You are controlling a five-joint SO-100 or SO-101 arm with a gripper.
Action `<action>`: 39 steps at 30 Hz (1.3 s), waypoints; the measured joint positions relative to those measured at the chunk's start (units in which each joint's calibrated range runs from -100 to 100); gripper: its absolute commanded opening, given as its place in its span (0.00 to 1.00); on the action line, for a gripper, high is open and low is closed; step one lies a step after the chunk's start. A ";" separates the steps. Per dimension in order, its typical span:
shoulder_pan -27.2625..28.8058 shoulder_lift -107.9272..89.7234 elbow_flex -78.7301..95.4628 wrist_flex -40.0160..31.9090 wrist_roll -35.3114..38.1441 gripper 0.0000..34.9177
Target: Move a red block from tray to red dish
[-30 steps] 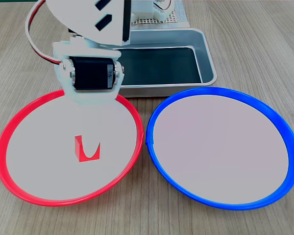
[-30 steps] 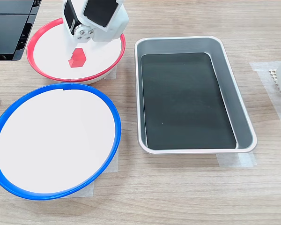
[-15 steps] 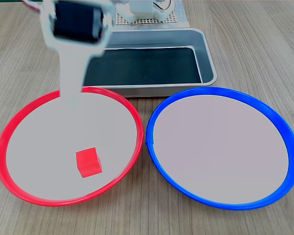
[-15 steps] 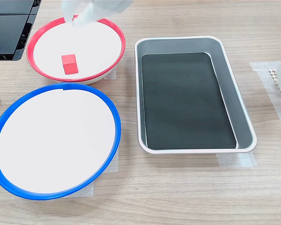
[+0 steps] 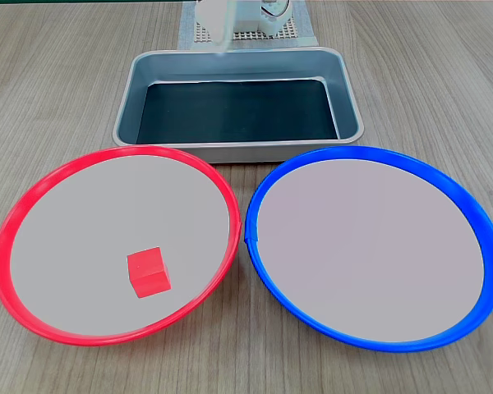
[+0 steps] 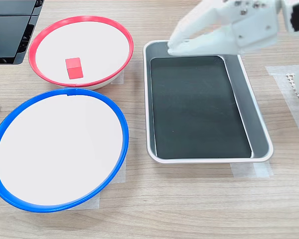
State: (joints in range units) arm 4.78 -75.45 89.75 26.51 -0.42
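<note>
Our tool (image 6: 172, 48) hangs above the tray (image 6: 256, 130) in the second exterior view, empty, its fingers nearly together; we cannot tell whether they are fully closed. The red block (image 5: 148, 272) lies inside the red dish (image 5: 16, 215), so we judge the placing done and should retreat clear over the counter (image 6: 189, 204). The first exterior view shows only a blurred sliver of arm.

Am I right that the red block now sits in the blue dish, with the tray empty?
Not quite. The red block sits in the red dish, not the blue dish, as both exterior views show. The tray is indeed empty.
</note>
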 measured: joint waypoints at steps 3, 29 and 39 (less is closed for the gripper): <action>0.44 -7.76 6.35 3.43 0.44 0.00; 1.95 -23.61 10.25 20.64 0.24 0.01; 1.95 -23.27 10.25 20.64 0.24 0.01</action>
State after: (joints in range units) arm 6.73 -98.72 100.00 47.15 -0.17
